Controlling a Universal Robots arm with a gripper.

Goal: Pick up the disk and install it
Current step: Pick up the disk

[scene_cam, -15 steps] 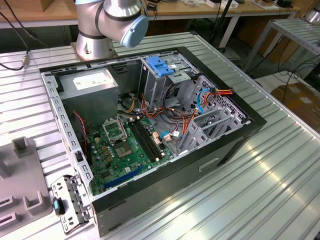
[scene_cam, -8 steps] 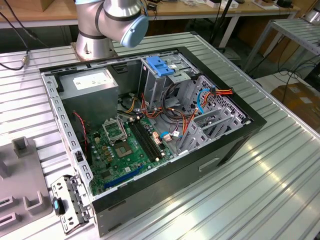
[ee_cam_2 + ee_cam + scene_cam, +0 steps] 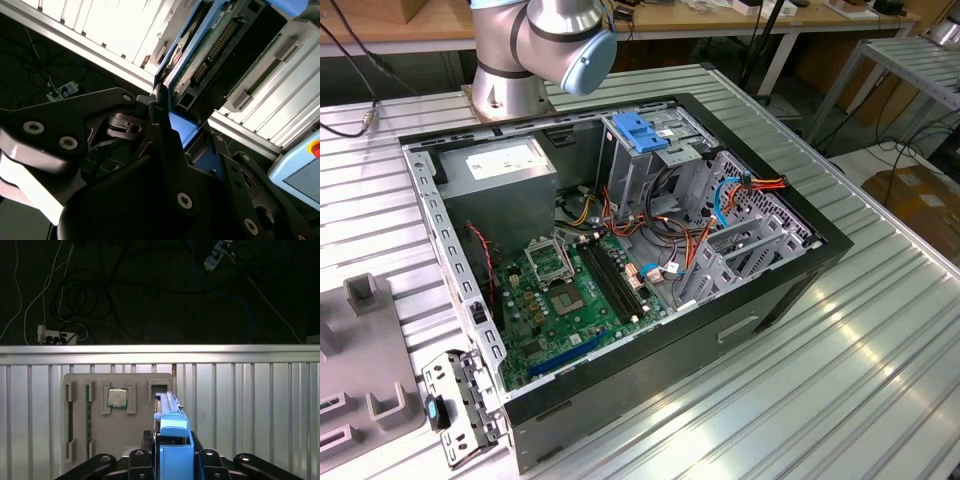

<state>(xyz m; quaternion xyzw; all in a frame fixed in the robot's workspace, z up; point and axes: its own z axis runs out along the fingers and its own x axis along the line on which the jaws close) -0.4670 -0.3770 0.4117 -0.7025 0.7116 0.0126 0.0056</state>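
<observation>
Between the black linkage fingers [image 3: 167, 145] of the pincer [image 3: 174, 445] sits the disk [image 3: 173, 422], a flat silver-metal hard drive with blue plastic rails along its sides. The jaws stand narrow, clamped on it from either flank. Its long axis runs straight out from the palm and past the fingertips, so the drive lies dead ahead of the pincer, standing on edge rather than flat. In the first wrist view that edge comes end-on, as a slim blue rail with a metal strip behind it. The second wrist view turns the same disk [image 3: 202, 55] to show its broad underside, a green circuit board with a row of connector pins, bordered by the blue rail. Beyond the drive's far end lies a grey moulded fixture tray [image 3: 115, 440] with a square silver processor chip [image 3: 118, 398] in one pocket, resting on the ribbed aluminium table [image 3: 250, 405]. Past the table's edge is dark floor with loose cables. A pale blue teach pendant [image 3: 300, 170] with a red button lies off to one side of the pincer. Farthest off, the exterior view adds the open black computer case [image 3: 650, 375] on that table, with its grey drive cage [image 3: 630, 180] under a blue plastic latch [image 3: 638, 132]. I judge the held disk to be well apart from that cage, out over the tray side of the table.
</observation>
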